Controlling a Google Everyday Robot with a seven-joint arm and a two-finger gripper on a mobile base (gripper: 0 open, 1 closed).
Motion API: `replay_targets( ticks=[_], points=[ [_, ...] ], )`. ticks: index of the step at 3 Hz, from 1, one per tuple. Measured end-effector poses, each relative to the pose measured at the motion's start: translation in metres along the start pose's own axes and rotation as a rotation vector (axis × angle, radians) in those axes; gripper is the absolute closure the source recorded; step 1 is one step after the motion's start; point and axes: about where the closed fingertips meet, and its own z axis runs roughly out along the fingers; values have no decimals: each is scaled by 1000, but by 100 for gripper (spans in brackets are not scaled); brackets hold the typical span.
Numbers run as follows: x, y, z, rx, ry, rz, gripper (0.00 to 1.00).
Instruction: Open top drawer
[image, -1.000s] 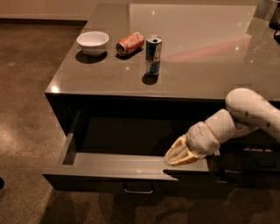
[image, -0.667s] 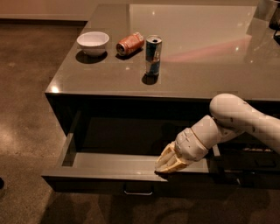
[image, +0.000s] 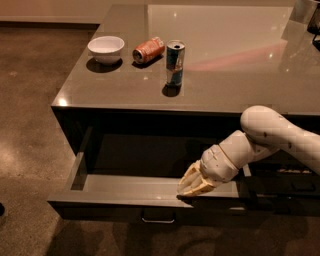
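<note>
The top drawer (image: 125, 192) of the dark grey counter stands pulled out toward the camera, and its smooth grey inside shows. Its small metal bar handle (image: 158, 219) is at the middle of the front panel, low in the view. My gripper (image: 192, 186) reaches in from the right on a white arm (image: 265, 137). Its cream fingers rest on the drawer's front rim, right of the handle and above it.
On the counter top (image: 225, 55) stand a white bowl (image: 106, 48), an orange can lying on its side (image: 148, 49) and an upright blue and silver can (image: 175, 56). Brown floor (image: 30, 100) lies to the left. More drawers sit in shadow at right.
My gripper has slid left along the drawer's front rim toward the middle, and the arm has followed. The drawer stays open about as far as before.
</note>
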Motion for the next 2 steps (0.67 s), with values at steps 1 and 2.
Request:
replay_targets(
  ticks=[1,2],
  points=[
    [-7,3,-15,4,-45,12,100],
    [-14,2,-28,20,-85,39,100]
  ],
)
